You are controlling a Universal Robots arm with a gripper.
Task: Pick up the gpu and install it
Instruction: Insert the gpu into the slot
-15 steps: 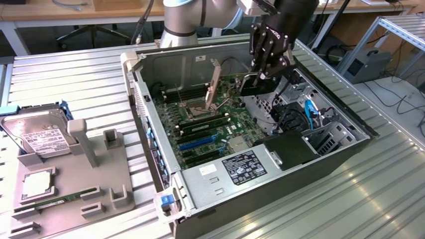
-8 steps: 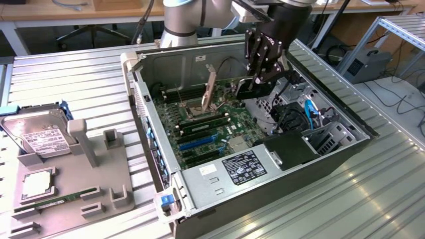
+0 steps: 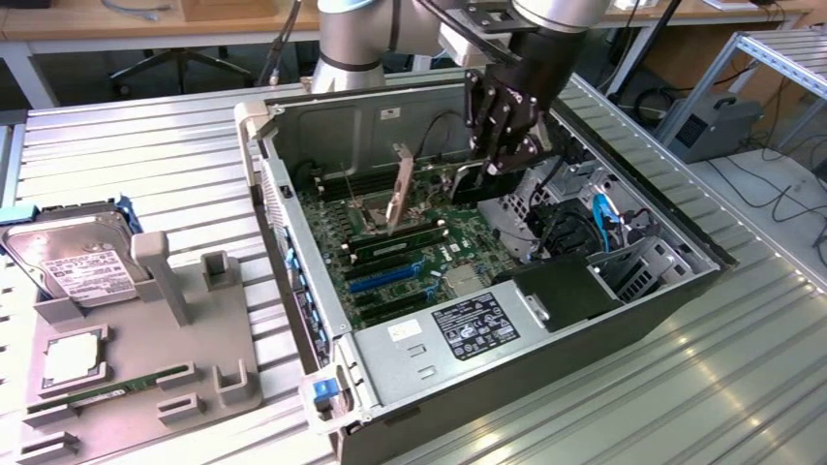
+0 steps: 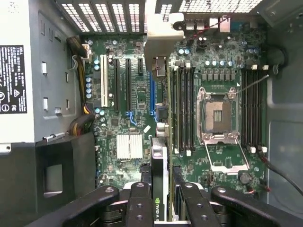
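The end effector [image 4: 162,205] is partly closed, fingers [image 4: 139,203] clamping the gpu [image 4: 159,163] edge-on; stiff, light and fragile, it is best pinched by its long edges; beyond lies the motherboard [image 4: 137,94], inside the computer case [image 3: 290,242].

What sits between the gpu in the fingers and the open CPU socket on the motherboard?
A bank of black memory slots runs between the gpu and the CPU socket; the wrist view shows this.

The exterior view looks obliquely down from high over the open computer case [image 3: 323,126]. The wrist view faces its motherboard [image 4: 142,94] squarely and closely. Both views share the motherboard.
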